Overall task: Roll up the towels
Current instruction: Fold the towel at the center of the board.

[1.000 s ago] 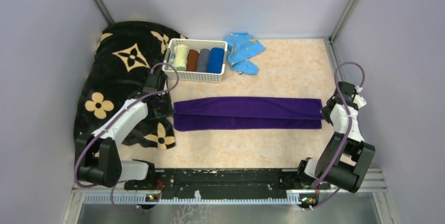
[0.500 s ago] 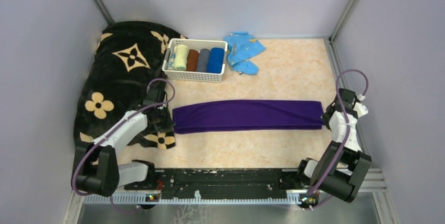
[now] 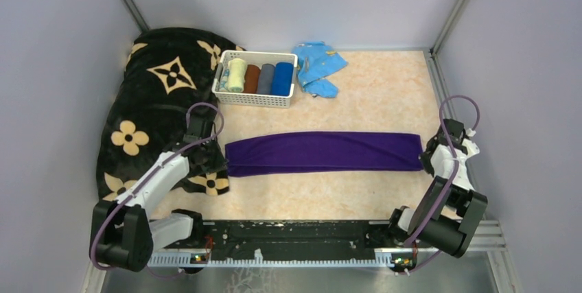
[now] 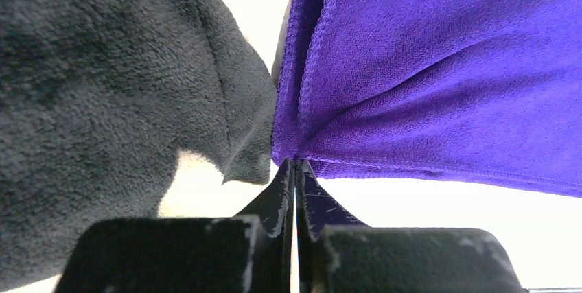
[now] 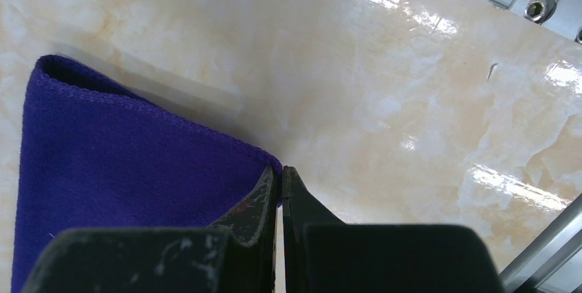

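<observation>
The dark purple towel [image 3: 322, 151] lies as a long folded strip across the middle of the table. My left gripper [image 3: 221, 160] is shut on its left near corner [image 4: 302, 149], with the black blanket right beside it. My right gripper [image 3: 424, 160] is shut on its right near corner [image 5: 264, 164], low over the table. The royal blue towel [image 3: 282, 78] and the pale yellow towel [image 3: 237, 75] stand rolled in the white basket [image 3: 254, 99].
The black blanket with tan flowers [image 3: 154, 101] covers the table's left side and touches the purple towel's left end. A light blue cloth [image 3: 317, 66] lies right of the basket. Brown and grey rolls also sit in the basket. Walls close in on both sides.
Both grippers have moved toward the near edge with the towel's end corners. The purple strip has become narrower and shifted slightly nearer.
</observation>
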Controlling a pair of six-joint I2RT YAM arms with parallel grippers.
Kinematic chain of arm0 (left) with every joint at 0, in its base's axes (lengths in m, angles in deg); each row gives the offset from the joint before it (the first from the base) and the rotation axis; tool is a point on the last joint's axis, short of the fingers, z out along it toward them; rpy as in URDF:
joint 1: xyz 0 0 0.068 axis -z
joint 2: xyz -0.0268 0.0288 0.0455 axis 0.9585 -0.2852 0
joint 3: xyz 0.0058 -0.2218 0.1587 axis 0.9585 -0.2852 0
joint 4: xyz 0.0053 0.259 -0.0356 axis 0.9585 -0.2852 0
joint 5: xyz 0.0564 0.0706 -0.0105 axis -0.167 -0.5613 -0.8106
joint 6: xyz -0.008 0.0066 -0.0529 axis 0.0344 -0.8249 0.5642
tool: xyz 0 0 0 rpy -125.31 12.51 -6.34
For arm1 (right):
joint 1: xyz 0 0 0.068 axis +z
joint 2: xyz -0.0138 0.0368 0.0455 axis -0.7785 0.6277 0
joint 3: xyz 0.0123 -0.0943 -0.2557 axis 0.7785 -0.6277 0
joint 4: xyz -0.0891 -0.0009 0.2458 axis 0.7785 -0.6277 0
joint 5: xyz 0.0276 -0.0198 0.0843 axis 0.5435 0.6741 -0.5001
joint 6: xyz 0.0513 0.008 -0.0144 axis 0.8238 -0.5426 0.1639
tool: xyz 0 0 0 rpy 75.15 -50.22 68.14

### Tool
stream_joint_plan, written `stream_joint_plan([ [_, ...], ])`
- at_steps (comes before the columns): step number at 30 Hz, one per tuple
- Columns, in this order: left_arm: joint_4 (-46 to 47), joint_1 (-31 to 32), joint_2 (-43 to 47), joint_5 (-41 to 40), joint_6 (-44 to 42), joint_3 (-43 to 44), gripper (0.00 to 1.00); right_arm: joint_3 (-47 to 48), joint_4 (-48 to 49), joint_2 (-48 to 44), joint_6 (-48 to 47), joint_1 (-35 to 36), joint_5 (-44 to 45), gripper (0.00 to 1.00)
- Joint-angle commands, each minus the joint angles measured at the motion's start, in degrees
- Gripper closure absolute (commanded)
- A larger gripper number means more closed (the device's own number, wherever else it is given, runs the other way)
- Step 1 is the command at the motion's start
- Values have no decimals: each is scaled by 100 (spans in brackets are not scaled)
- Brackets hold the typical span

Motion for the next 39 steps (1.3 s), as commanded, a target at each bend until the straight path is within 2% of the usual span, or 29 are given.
stream_joint_plan([
  [1, -23, -32, 202, -182, 59, 142, 100, 364, 2, -367, -9, -119, 176, 100],
  [7, -245, -32, 436, -481, 45, 244, 100, 318, -64, -580, 49, -132, 352, 100],
  [13, -270, -32, 483, -382, 214, -35, 100, 131, 35, -599, 26, -172, 379, 100],
  [21, -128, -14, 72, -70, 402, -243, 100, -88, 178, -306, -85, -180, 249, 100],
  [23, -77, -14, 21, -83, 464, -338, 98, -151, 236, -263, -107, -180, 183, 97],
  [26, -67, -6, 111, -134, 524, -360, 88, -197, 296, -273, -113, -180, 97, 87],
  [31, -242, -5, 667, -373, 578, -226, 54, -100, 209, -412, -135, -180, 109, 66],
  [34, -302, -5, 975, -401, 538, -66, 47, 28, 119, -606, -156, -180, 206, 53],
  [39, -427, -5, 1130, -368, 218, 547, 39, 372, 64, -969, -393, -174, 69, 40],
])
